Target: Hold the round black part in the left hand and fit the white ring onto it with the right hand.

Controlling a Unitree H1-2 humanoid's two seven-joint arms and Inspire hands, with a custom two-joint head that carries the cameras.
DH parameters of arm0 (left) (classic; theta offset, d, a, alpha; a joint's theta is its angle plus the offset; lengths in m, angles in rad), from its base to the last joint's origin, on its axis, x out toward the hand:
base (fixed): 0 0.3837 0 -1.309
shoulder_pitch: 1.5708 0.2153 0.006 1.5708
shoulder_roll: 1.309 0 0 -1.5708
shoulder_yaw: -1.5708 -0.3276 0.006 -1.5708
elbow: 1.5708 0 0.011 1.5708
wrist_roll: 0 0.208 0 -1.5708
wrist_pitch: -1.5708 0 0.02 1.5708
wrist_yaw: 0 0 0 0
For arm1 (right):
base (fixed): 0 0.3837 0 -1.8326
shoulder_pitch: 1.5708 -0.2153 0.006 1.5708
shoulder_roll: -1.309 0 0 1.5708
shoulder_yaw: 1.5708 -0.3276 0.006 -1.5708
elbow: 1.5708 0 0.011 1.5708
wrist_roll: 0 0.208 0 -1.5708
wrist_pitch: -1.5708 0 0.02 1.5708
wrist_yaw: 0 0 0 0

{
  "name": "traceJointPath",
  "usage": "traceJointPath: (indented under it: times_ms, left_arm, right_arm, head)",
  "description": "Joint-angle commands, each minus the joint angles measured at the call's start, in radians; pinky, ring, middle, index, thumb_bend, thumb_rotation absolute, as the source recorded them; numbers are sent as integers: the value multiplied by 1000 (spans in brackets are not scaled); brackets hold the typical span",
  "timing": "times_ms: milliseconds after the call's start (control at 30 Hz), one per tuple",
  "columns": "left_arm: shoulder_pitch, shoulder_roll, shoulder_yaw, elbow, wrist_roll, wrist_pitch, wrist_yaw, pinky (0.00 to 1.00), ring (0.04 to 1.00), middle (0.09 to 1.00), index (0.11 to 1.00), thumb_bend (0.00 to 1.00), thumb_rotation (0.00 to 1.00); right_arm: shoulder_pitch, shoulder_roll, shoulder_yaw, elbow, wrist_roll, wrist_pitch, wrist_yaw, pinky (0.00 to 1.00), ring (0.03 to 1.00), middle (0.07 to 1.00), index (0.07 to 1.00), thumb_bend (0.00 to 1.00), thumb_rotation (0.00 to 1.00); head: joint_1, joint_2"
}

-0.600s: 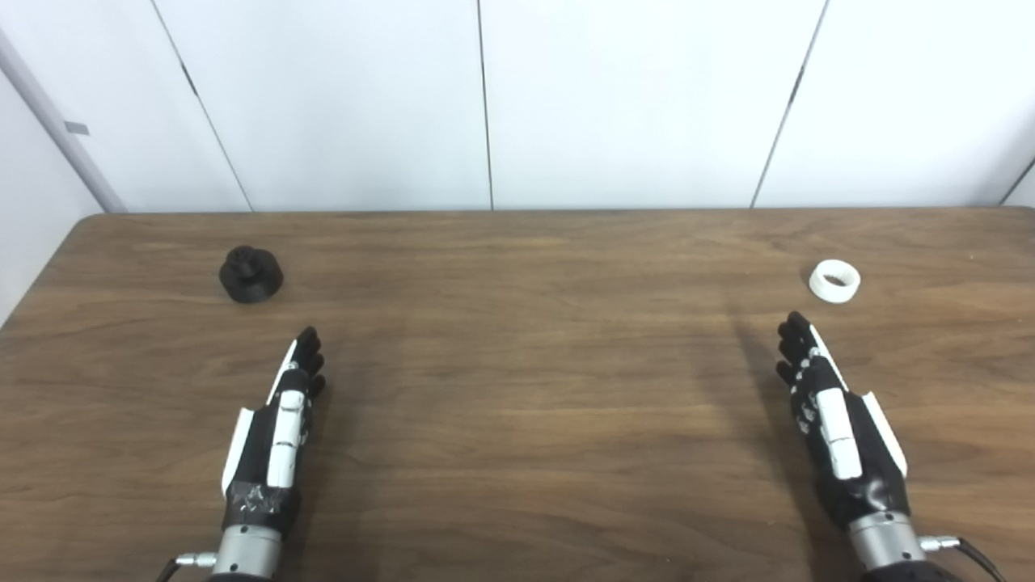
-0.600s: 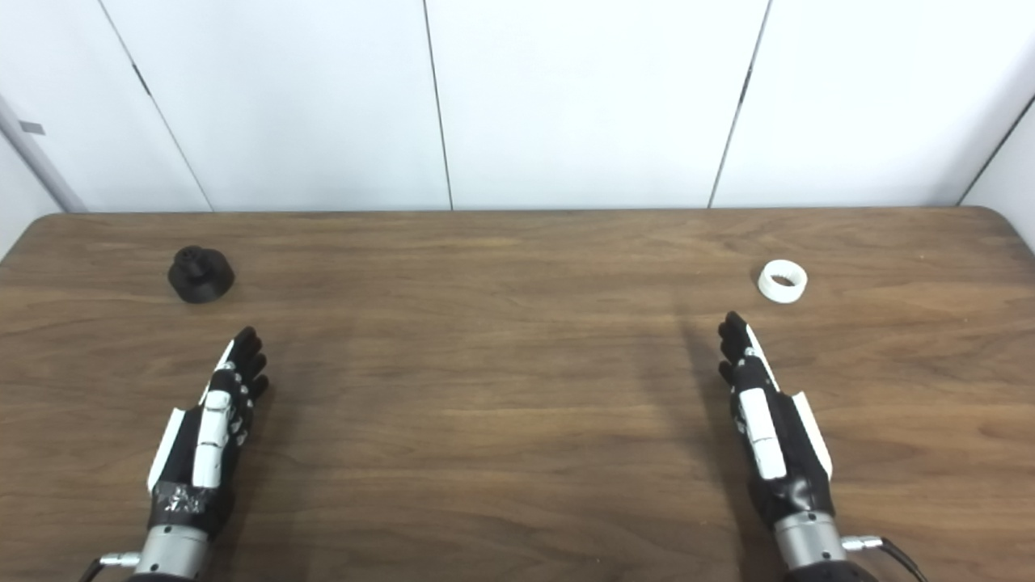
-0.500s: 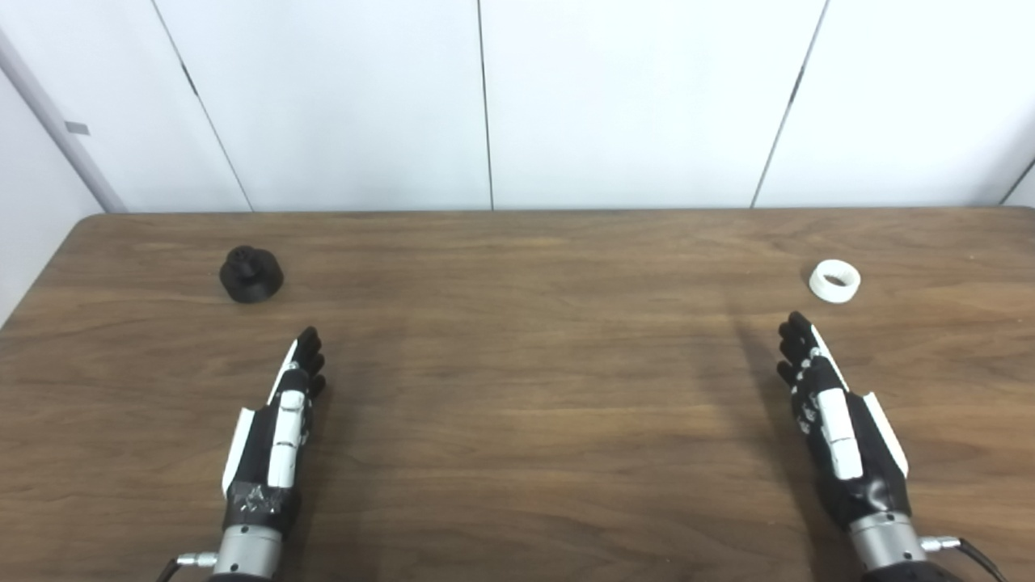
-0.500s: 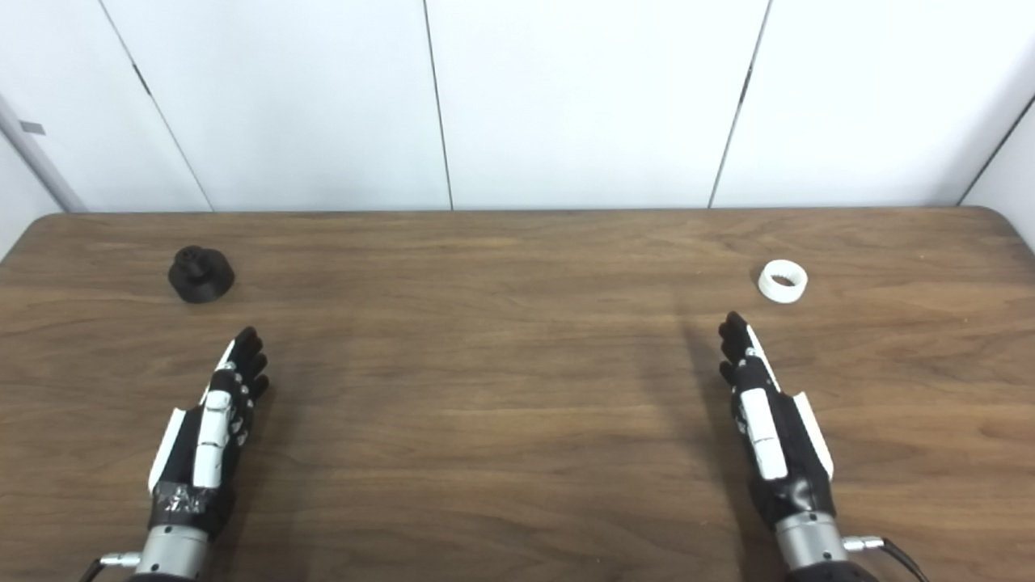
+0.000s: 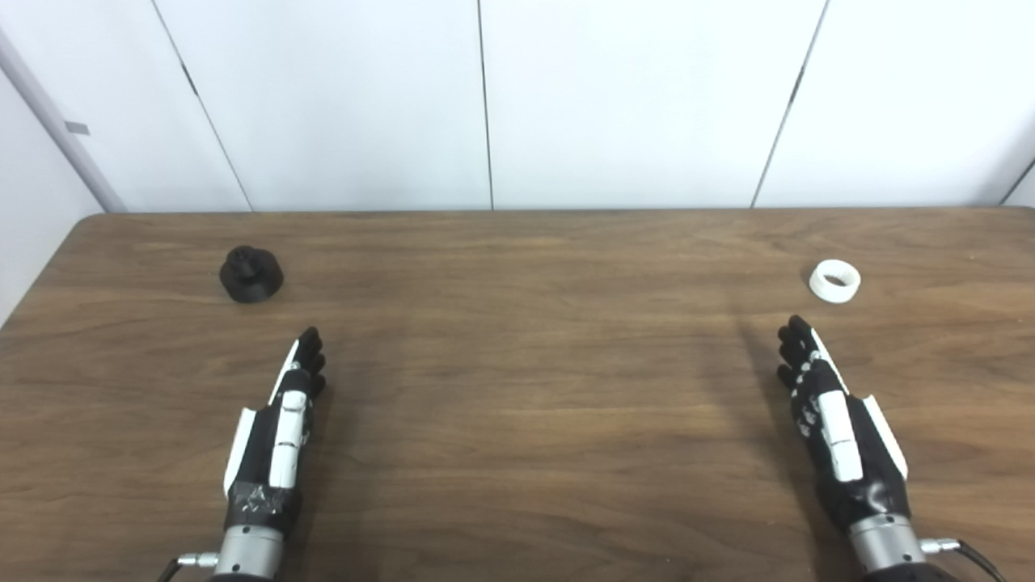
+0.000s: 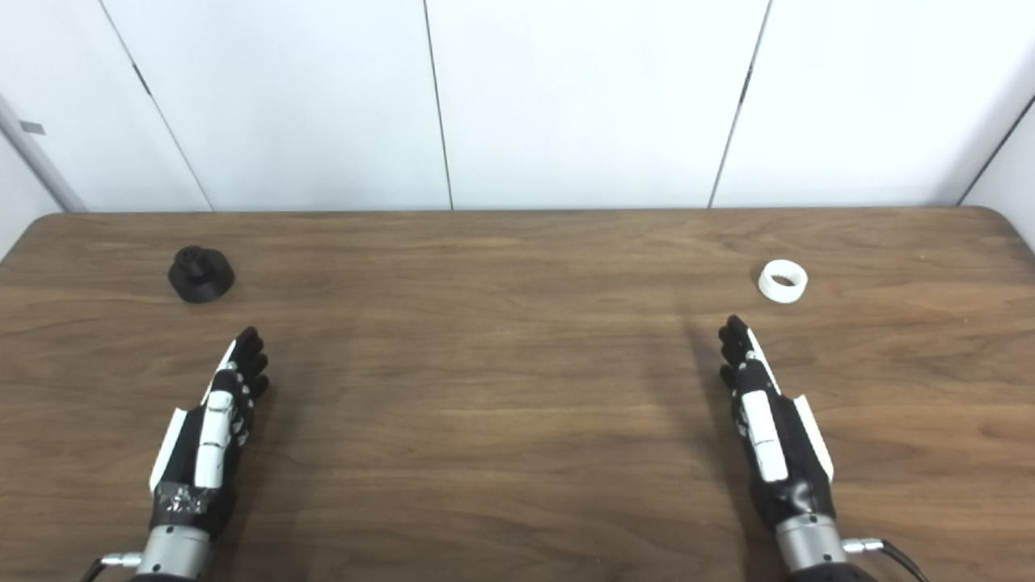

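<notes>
Two hands lay flat and empty, fingers extended, left hand (image 5: 275, 424) near black part (image 5: 251, 275), right hand (image 5: 837, 428) near white ring (image 5: 834, 281), wooden table (image 5: 525, 388).

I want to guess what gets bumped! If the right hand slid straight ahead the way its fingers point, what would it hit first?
Probably nothing. The right hand points up and slightly left, so it would likely pass left of the white ring and cross bare table.

Black part (image 5: 251, 275) far left, white ring (image 5: 834, 280) far right.
</notes>
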Motion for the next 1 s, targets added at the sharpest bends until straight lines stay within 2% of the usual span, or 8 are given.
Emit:
traceJointPath:
  times_ms: [0, 133, 167, 367, 500, 700, 800, 967]
  left_arm:
    - [-5, -5, -5, -5, 13, -45, 6, 1000, 1000, 1000, 1000, 485, 1000]
    - [3, -22, -15, 3, 33, -61, 16, 1000, 1000, 1000, 1000, 468, 1000]
    - [7, -25, -20, 3, 39, -61, 17, 1000, 1000, 1000, 1000, 456, 1000]
    - [23, -35, -43, 3, 67, -44, 22, 1000, 1000, 1000, 1000, 447, 1000]
    - [22, -38, -51, 33, 82, -70, 26, 1000, 1000, 1000, 1000, 493, 1000]
    - [15, -47, -55, 84, 88, -120, 34, 1000, 1000, 1000, 1000, 487, 984]
    - [10, -52, -58, 103, 96, -137, 39, 1000, 1000, 1000, 1000, 478, 972]
    - [4, -60, -61, 125, 106, -151, 53, 1000, 1000, 1000, 1000, 487, 951]
  right_arm:
    - [-7, -13, -11, -9, 12, -53, 8, 1000, 1000, 980, 976, 552, 978]
    - [-4, -22, -16, 21, 30, -86, 18, 1000, 1000, 978, 981, 550, 976]
    - [-3, -25, -18, 30, 35, -95, 23, 1000, 999, 977, 982, 564, 963]
    - [-1, -40, -23, 75, 53, -124, 42, 1000, 1000, 982, 988, 603, 945]
    - [-5, -51, -20, 104, 68, -143, 59, 1000, 1000, 997, 1000, 606, 962]
    - [-22, -55, -26, 162, 70, -198, 73, 1000, 1000, 1000, 1000, 612, 994]
    - [-27, -47, -31, 176, 64, -206, 62, 1000, 1000, 990, 991, 575, 968]
    - [-38, -51, -32, 220, 64, -246, 71, 1000, 1000, 992, 990, 523, 981]
  head:
    - [17, -13]
    - [74, -63]
    - [94, -85]
    - [148, -155]
    - [180, -197]
    - [213, -243]
    - [226, -257]
    - [230, -268]
